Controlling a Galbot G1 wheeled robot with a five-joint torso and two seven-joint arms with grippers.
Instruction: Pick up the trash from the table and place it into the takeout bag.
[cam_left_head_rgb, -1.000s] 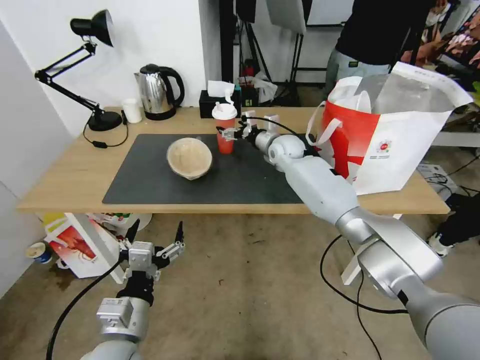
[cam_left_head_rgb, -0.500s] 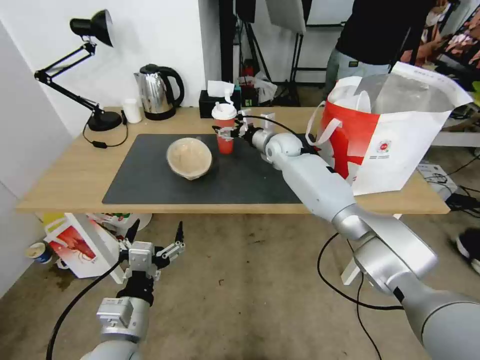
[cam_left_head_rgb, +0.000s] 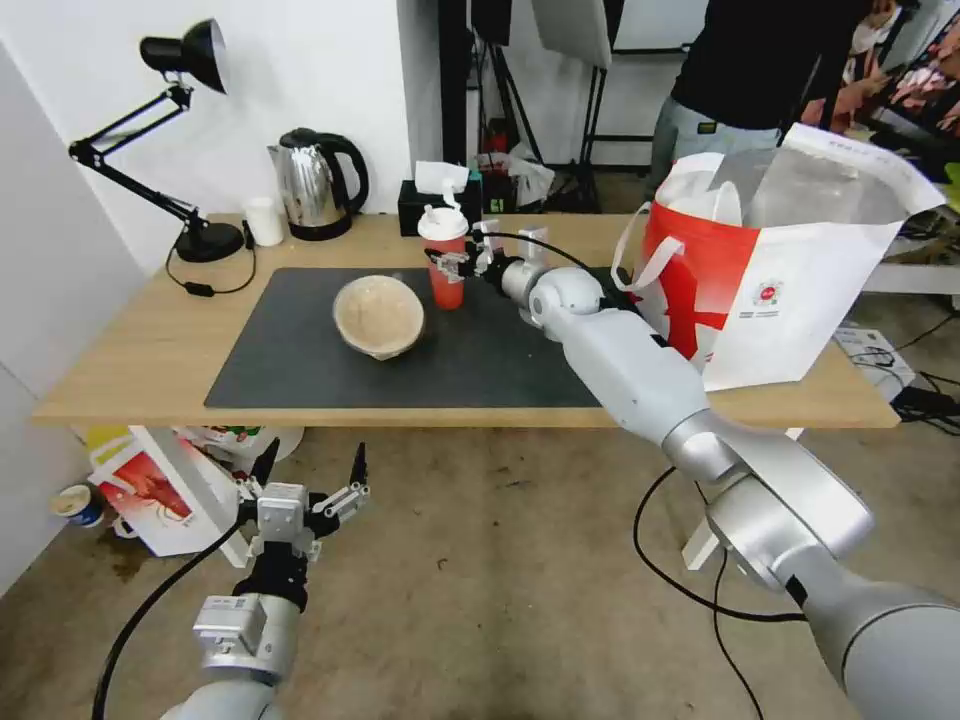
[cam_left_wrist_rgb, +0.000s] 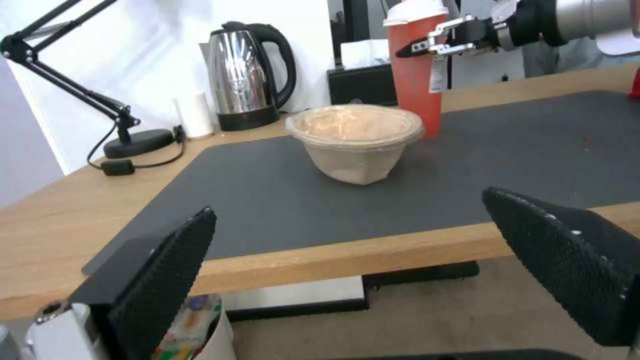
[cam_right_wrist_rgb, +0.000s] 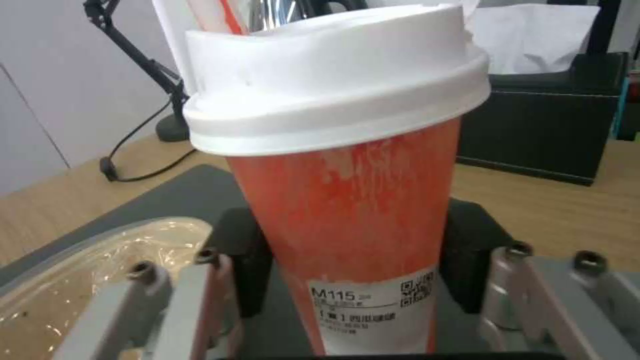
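Observation:
A red drink cup (cam_left_head_rgb: 446, 268) with a white lid and straw stands on the dark grey mat (cam_left_head_rgb: 300, 370) of the table (cam_left_head_rgb: 140, 350). My right gripper (cam_left_head_rgb: 452, 264) reaches in from the right and is shut on the cup (cam_right_wrist_rgb: 353, 220), one black pad against each side. The cup (cam_left_wrist_rgb: 415, 75) leans slightly. Just left of it sits the beige lidded bowl (cam_left_head_rgb: 379, 315) (cam_left_wrist_rgb: 355, 135). The takeout bag (cam_left_head_rgb: 790, 270) stands open at the table's right end, behind my right arm. My left gripper (cam_left_head_rgb: 305, 480) hangs open below the table's front edge (cam_left_wrist_rgb: 367, 270), holding nothing.
Along the back of the table stand a black desk lamp (cam_left_head_rgb: 190, 140), a small white cup (cam_left_head_rgb: 265, 221), a steel kettle (cam_left_head_rgb: 315, 185) and a black tissue box (cam_left_head_rgb: 435, 205). A red-and-white package (cam_left_head_rgb: 160, 490) lies on the floor under the table's left end. A black cable (cam_left_head_rgb: 680, 580) loops on the floor.
My right gripper has slid further left around the red cup and closed on it, nudging the cup slightly left. The left arm has not moved.

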